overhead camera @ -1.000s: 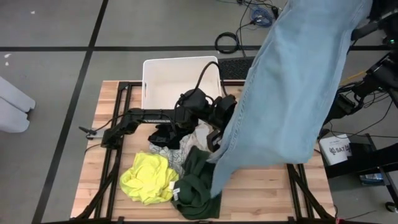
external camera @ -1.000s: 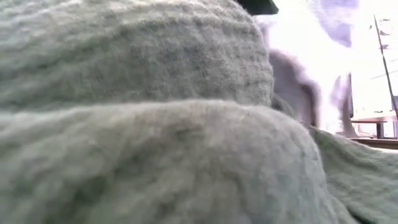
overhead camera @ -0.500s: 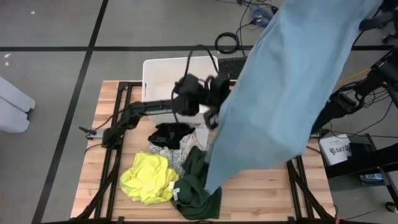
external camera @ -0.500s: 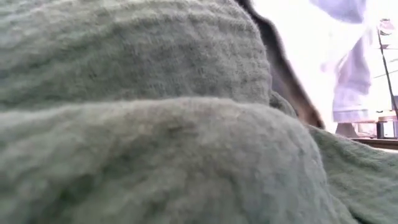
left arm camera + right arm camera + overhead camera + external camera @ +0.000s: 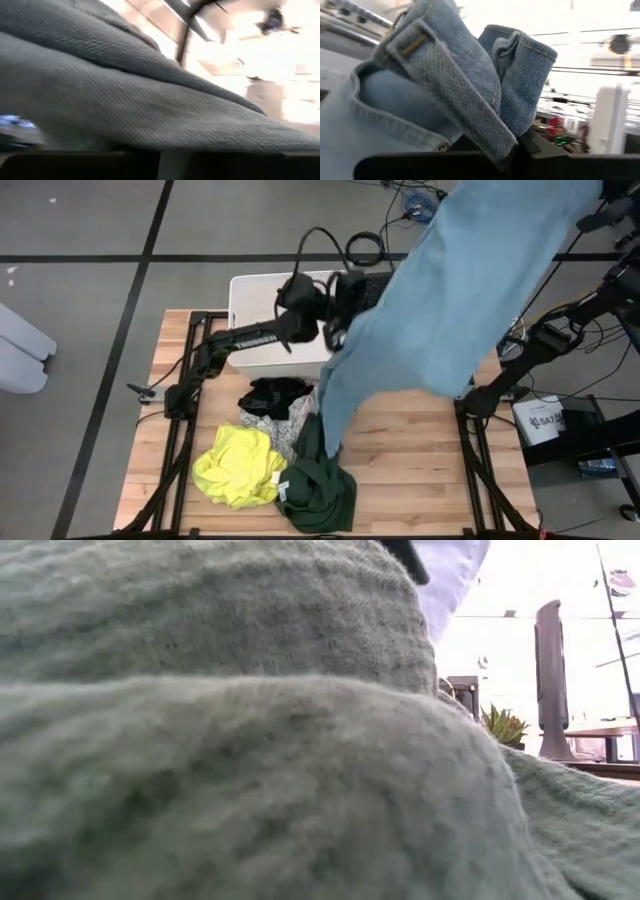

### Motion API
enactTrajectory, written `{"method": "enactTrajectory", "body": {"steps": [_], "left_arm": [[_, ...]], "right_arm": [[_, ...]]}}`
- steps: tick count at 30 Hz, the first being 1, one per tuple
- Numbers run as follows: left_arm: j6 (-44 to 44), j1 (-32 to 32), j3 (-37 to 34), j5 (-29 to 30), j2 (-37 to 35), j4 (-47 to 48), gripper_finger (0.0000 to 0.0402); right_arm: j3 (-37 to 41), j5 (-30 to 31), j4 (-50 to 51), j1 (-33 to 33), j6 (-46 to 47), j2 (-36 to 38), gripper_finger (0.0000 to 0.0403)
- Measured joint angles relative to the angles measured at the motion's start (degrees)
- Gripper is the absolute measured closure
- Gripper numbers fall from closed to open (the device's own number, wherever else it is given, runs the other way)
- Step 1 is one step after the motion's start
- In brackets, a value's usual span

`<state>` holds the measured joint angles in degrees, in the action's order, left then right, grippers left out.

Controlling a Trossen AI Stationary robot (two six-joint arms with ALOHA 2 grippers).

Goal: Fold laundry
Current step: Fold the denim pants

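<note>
Jeans (image 5: 450,290) higher off wooden table (image 5: 420,450)

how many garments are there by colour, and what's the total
light blue garment: 1, held up above the table
dark green garment: 1
bright yellow garment: 1
white and grey patterned garment: 1
black garment: 1
Total: 5 garments

Wooden table (image 5: 420,450) bears yellow (image 5: 238,465), green (image 5: 318,480), black (image 5: 274,394), patterned (image 5: 268,426) garments; white bin (image 5: 262,305).
</note>
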<state>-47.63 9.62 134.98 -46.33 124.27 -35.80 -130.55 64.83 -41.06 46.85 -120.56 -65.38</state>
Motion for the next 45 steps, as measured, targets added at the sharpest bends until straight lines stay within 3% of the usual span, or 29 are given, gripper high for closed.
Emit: {"method": "enactTrajectory", "body": {"steps": [8,17,22,27,32,38,45], "left_arm": [[15.81,-8.97,0.02,-4.59,0.0,3.15,0.0286],[16.5,-15.05,0.01,-2.95,0.0,-3.12,0.0286],[16.51,-16.19,0.01,1.09,0.0,-5.75,0.0286],[11.77,-10.5,0.0,11.62,0.0,-5.44,0.0291],[7.49,-1.7,0.02,16.58,0.0,-3.76,0.0303],[4.22,5.85,0.02,18.15,0.86,-5.02,0.0304],[1.43,3.68,0.02,14.05,4.12,-7.4,0.0304]], "right_arm": [[6.08,3.07,0.31,5.28,3.29,-0.14,0.038],[14.95,3.3,6.33,6.14,18.59,0.02,0.038],[19.44,-3.26,12.78,5.29,29.73,-0.96,0.038],[19.9,-3.24,12.68,-2.51,28.44,-1.98,0.038],[18.58,-7.46,13.77,-14.11,29.59,0.47,0.038],[16.67,-18.13,30.35,-23.54,44.9,4.06,0.038],[16.75,-18.72,51.4,-30.32,60.04,2.19,0.038]]}}
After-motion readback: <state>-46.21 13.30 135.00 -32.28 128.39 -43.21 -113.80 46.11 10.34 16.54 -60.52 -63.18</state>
